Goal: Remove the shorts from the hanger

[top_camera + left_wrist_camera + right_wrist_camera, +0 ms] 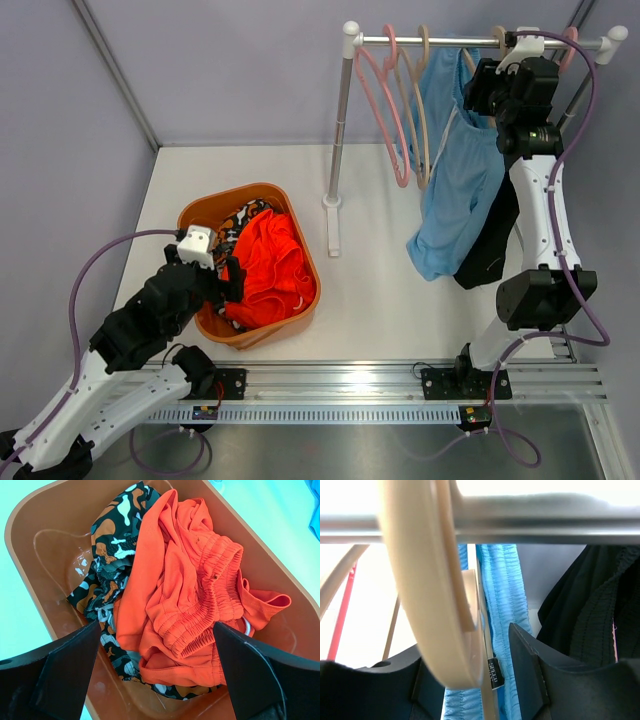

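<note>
The light blue shorts [455,165] hang on a beige hanger on the rack, with the black shorts [492,245] beside and behind them. My right gripper [480,92] is up at the rail. In the right wrist view its open jaws [467,647] straddle the beige hanger [425,590] and the blue waistband [505,590]; the black shorts [590,610] are on the right. The bright orange shorts [272,268] and the camouflage shorts [240,222] lie in the orange basket [310,270]. My left gripper [228,280] hovers open and empty over them [156,625].
The rack's rail [450,41] also carries empty pink [385,110] and beige [422,110] hangers. Its white pole [340,130] stands on a base [331,215] between basket and hanging clothes. Grey walls close the back and sides.
</note>
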`<act>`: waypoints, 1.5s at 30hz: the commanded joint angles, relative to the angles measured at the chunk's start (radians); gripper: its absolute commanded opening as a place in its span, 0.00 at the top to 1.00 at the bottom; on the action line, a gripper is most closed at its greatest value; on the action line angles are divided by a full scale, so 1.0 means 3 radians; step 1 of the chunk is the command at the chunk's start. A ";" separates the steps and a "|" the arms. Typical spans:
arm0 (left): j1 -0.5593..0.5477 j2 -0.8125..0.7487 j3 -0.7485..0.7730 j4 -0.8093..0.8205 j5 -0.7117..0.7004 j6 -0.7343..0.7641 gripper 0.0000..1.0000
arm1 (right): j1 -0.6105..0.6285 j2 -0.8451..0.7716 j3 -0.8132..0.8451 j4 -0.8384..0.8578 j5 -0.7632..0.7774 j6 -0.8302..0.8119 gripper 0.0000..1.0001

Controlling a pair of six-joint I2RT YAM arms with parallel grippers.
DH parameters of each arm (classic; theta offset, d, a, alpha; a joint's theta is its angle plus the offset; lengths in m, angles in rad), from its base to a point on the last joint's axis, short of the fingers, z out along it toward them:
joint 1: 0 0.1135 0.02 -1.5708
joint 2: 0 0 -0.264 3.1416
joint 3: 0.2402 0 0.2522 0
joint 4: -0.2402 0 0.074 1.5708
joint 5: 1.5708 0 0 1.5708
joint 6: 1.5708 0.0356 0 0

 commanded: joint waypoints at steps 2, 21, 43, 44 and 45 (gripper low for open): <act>0.0004 0.0023 -0.0010 0.0141 0.0038 0.0047 0.01 | -0.0006 -0.0304 -0.0196 0.0381 -0.0002 0.0112 0.43; 0.0009 0.0018 -0.0010 0.0136 0.0033 0.0042 0.01 | -0.0006 -0.0049 0.0299 0.0018 -0.0058 0.0101 0.49; 0.0009 0.0028 -0.0010 0.0131 0.0033 0.0037 0.01 | -0.0006 0.0094 0.0396 -0.0089 -0.0130 0.0137 0.55; 0.0009 0.0028 -0.0010 0.0131 0.0033 0.0037 0.01 | -0.0006 0.0094 0.0401 -0.0094 -0.0130 0.0142 0.55; 0.0004 0.0023 -0.0010 0.0131 0.0033 0.0037 0.01 | -0.0006 0.0099 0.0391 -0.0094 -0.0140 0.0137 0.55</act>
